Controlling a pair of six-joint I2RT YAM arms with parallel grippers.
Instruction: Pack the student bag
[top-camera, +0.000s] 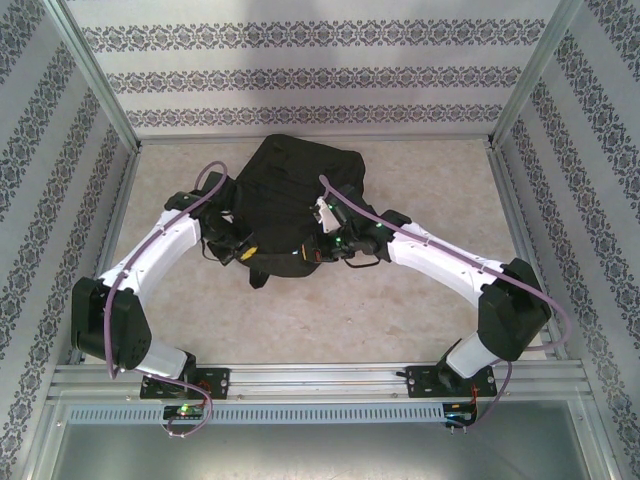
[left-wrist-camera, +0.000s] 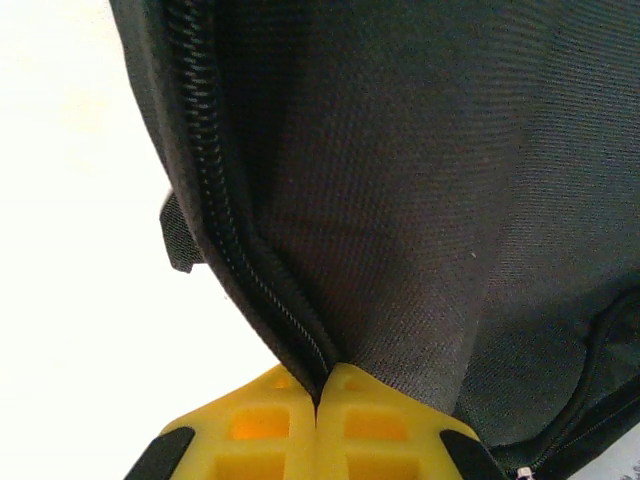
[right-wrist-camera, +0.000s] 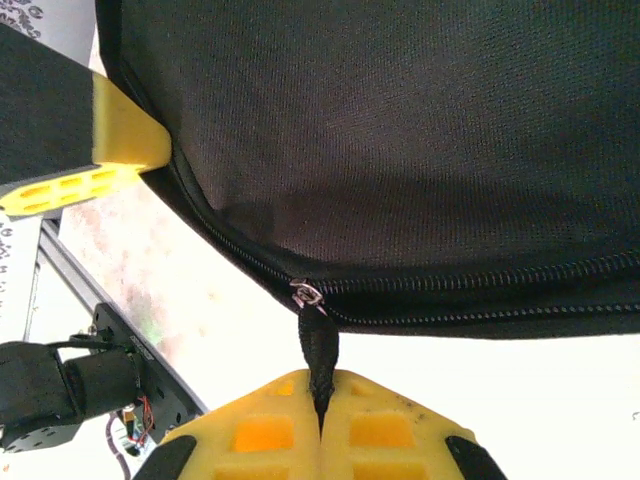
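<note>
The student bag (top-camera: 290, 185), a large black fabric backpack, lies on the table between both arms. My left gripper (top-camera: 243, 250) is at its near left edge. In the left wrist view the yellow fingers (left-wrist-camera: 270, 420) of this gripper (left-wrist-camera: 320, 388) are shut on the bag's fabric (left-wrist-camera: 420, 200) beside the zipper teeth (left-wrist-camera: 215, 170). My right gripper (top-camera: 325, 245) is at the bag's near edge. In the right wrist view this gripper (right-wrist-camera: 320, 392) is shut on the black zipper pull (right-wrist-camera: 319, 345), which hangs from the metal slider (right-wrist-camera: 305, 296). The left gripper's yellow finger (right-wrist-camera: 120, 140) pinches the bag's near left edge.
The beige tabletop (top-camera: 330, 310) stretches in front of the bag. Aluminium frame posts (top-camera: 100, 85) and patterned walls (top-camera: 300, 70) close in the sides and back. A metal rail (top-camera: 320, 378) with the arm bases runs along the near edge.
</note>
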